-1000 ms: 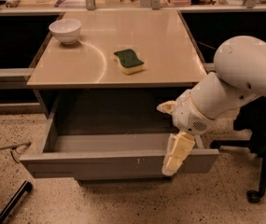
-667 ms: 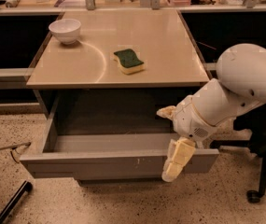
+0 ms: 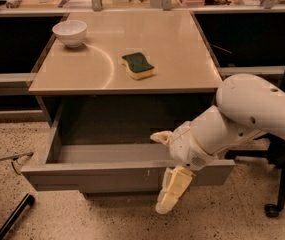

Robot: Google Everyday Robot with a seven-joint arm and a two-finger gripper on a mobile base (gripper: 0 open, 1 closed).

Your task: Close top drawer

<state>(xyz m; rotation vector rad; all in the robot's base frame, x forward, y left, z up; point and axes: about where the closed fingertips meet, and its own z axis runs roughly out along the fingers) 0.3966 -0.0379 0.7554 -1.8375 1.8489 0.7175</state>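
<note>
Astride the front of the open top drawer (image 3: pixel 82 177) sits the pincer (image 3: pixel 159 172), spread.

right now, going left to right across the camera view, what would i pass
white bowl → green sponge → end effector, at the front of the open top drawer, right of its middle → white arm → chair caster
</note>
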